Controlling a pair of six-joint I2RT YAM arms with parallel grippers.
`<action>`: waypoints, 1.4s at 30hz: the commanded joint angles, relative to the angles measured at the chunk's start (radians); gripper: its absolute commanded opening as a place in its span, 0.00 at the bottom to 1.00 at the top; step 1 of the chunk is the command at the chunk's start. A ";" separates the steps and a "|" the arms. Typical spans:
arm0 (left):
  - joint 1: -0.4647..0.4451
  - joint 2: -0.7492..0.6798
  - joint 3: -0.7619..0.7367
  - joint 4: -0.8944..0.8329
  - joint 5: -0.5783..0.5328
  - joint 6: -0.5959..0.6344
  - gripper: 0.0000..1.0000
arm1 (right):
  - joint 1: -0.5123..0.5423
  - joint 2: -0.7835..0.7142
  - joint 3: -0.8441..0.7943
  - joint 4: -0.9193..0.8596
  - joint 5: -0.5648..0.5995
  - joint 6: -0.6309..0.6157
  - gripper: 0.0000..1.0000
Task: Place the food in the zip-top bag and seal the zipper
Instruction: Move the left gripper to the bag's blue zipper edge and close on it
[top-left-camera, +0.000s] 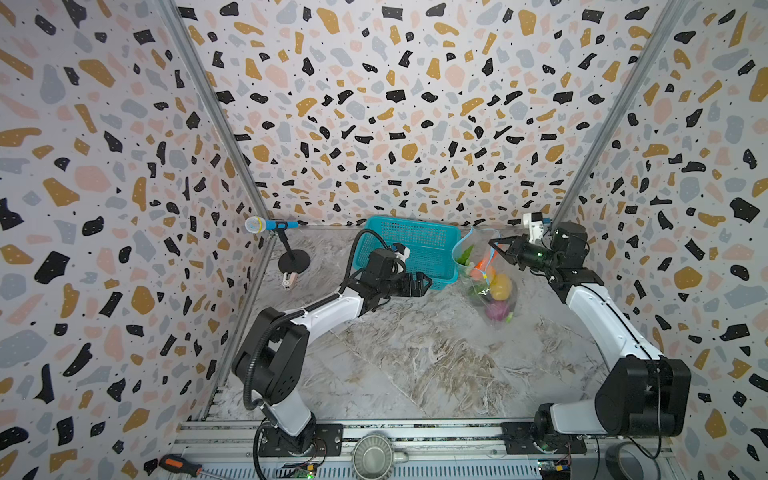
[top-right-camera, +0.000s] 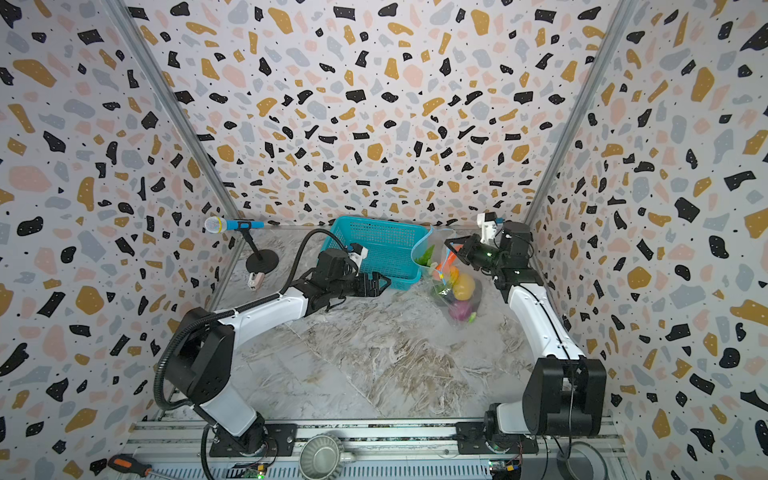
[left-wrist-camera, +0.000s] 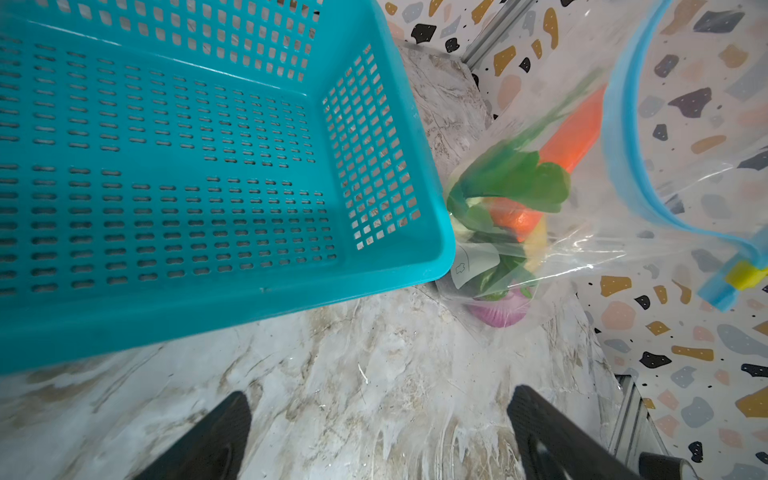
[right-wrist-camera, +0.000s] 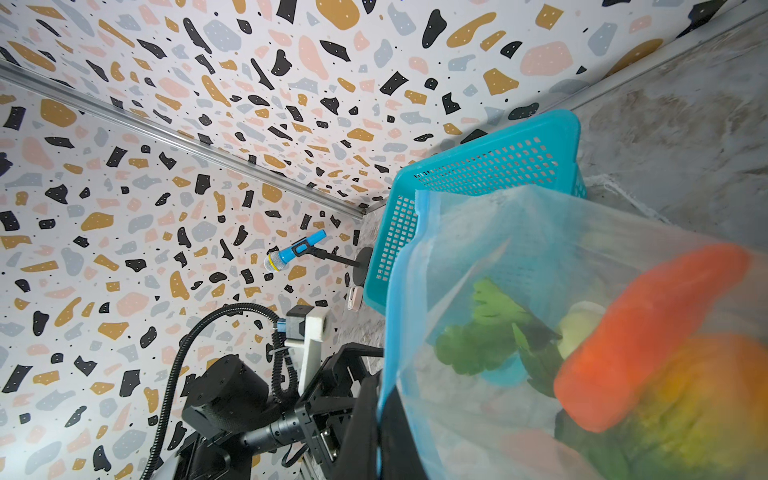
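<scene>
While the right gripper is clenched on the blue zipper, the bag hangs from that grip. Its bottom rests on the worktop, toward the far right corner.

Bag mouth gapes: the zipper runs in an open loop, with the yellow slider sitting at one end.

Food is inside, seen through the clear plastic:
- carrot high, near the mouth
- green leaves just under it
- yellow potato mid-bag
- purple onion at the bottom (other pieces too jumbled to name)

White label is on the side facing the basket.

Teal basket sits at the far edge of the worktop, just beside the bag on its left.

Left gripper hovers over the worktop by the basket's near right corner. Its jaws are released wide and empty.

Blue microphone on a small stand occupies the far left corner.
</scene>
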 joint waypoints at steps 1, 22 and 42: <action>0.013 0.072 0.053 0.062 0.083 -0.022 1.00 | 0.015 -0.016 0.004 0.035 -0.007 0.005 0.02; 0.029 0.298 0.242 0.262 0.113 -0.114 0.97 | 0.029 -0.016 0.013 0.012 0.003 0.000 0.01; 0.040 0.240 0.152 0.386 0.110 -0.145 0.90 | 0.031 -0.010 0.024 -0.041 -0.007 -0.029 0.01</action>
